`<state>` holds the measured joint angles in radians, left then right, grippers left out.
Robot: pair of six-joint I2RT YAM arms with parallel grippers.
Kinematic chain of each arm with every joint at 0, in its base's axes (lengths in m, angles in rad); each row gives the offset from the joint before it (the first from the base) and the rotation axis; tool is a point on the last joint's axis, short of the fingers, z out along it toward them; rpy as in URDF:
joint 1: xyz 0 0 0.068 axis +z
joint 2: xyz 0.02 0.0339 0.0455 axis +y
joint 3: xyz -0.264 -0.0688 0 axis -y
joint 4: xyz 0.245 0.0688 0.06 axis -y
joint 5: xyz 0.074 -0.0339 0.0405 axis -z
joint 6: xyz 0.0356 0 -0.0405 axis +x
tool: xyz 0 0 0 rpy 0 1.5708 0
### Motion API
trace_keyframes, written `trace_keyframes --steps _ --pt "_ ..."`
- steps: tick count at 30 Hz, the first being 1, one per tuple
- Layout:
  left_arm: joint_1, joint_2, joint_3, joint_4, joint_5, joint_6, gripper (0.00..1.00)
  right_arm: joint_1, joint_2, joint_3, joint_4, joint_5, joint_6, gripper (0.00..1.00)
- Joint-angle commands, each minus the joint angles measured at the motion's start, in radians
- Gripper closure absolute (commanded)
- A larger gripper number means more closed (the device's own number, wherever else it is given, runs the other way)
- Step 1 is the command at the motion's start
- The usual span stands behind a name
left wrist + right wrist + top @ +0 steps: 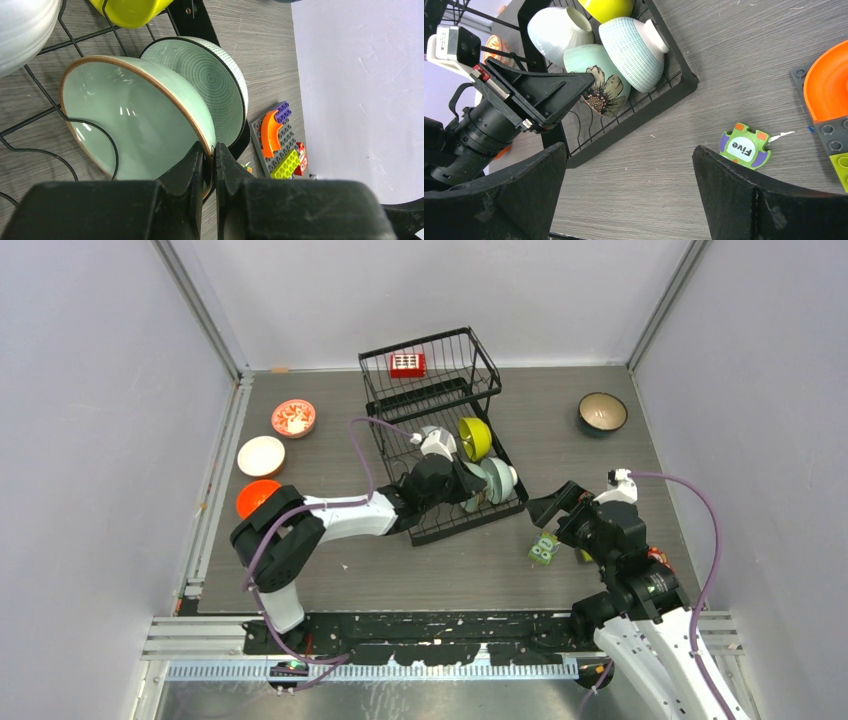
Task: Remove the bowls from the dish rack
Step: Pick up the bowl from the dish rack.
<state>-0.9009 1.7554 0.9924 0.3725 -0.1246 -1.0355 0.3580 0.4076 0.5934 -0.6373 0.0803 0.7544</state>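
The black wire dish rack stands mid-table. In its lower tier sit a lime-yellow bowl, a white bowl and two pale mint bowls. My left gripper is inside the rack, shut on the brown rim of the pale mint bowl, which leans against the ring-patterned mint bowl. My right gripper is open and empty over the table, right of the rack. A red-patterned bowl, a plain white bowl and an orange bowl sit at the table's left. A dark bowl sits back right.
An owl card marked "Five" lies below my right gripper. A grey toy block plate with orange and lime pieces lies near the right arm. A red tag sits in the rack's upper basket. Walls close in on both sides.
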Motion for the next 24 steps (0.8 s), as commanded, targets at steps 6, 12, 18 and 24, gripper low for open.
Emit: trace_keyframes --steps 6,12,18,24 --pt "0.01 0.015 -0.014 0.127 0.038 0.022 1.0 0.005 0.036 0.011 0.025 0.013 -0.024 0.0" --pt "0.017 -0.02 -0.029 0.164 0.069 0.101 1.0 0.005 0.024 0.013 0.025 0.032 -0.026 0.0" --pt "0.031 -0.036 -0.067 0.222 0.095 0.118 1.0 0.006 0.023 0.012 0.019 0.051 -0.025 0.01" --pt "0.044 -0.035 -0.114 0.316 0.115 0.115 1.0 0.006 0.02 0.007 0.021 0.059 -0.024 0.01"
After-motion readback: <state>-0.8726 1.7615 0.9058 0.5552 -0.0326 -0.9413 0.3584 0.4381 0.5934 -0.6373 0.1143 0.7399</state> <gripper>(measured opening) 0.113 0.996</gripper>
